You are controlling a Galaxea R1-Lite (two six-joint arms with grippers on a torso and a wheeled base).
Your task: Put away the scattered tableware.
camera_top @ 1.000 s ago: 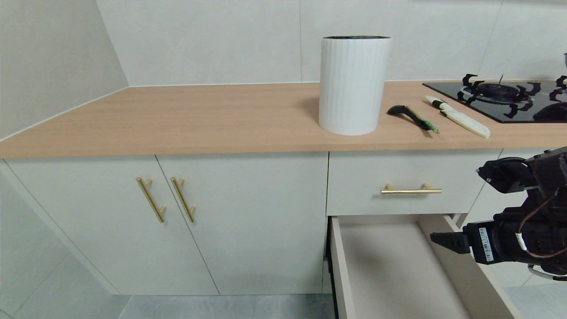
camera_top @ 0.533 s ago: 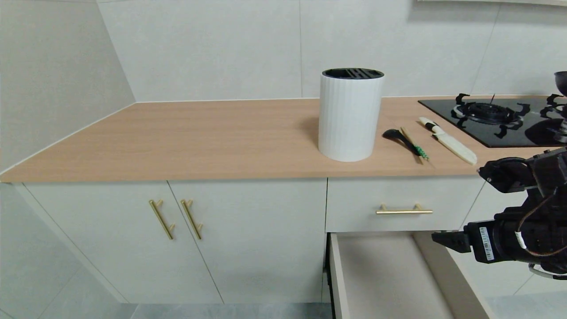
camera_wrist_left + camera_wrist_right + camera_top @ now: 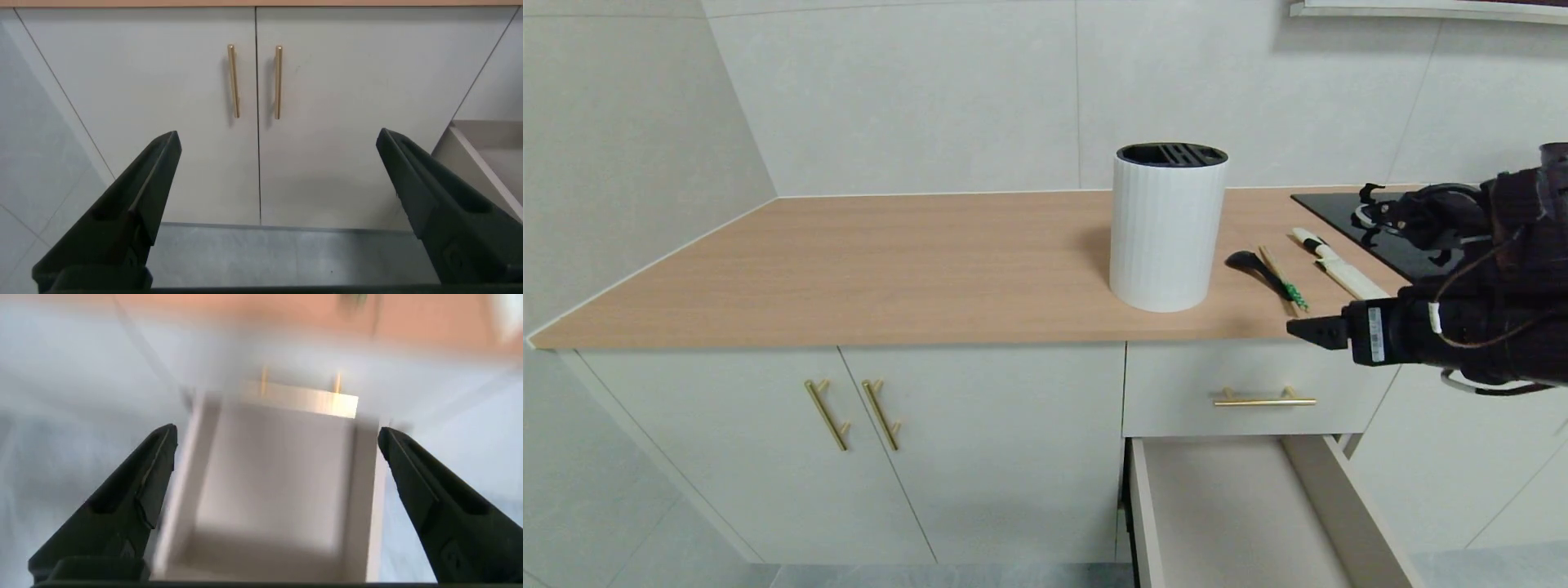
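Observation:
A black spoon [image 3: 1252, 265], wooden chopsticks with green ends [image 3: 1283, 282] and a white knife [image 3: 1340, 267] lie on the wooden countertop [image 3: 890, 261], just right of a tall white ribbed holder [image 3: 1168, 229]. My right gripper [image 3: 1311, 331] hovers at the counter's front edge, near the chopsticks' ends and above the open drawer [image 3: 1339, 506]. In the right wrist view that gripper [image 3: 274, 437] is open and holds nothing, with the drawer [image 3: 366, 490] below it. My left gripper [image 3: 275, 140] is open and faces the lower cabinet doors.
A black gas hob [image 3: 1339, 211] sits at the counter's right end behind my right arm. A shut drawer with a gold handle [image 3: 1264, 400] lies above the open one. Two cabinet doors with gold handles [image 3: 234, 80] are to the left. The counter's left half is bare.
The head camera has risen, so the whole scene sits lower. My right arm has risen from beside the open drawer to the counter's front edge.

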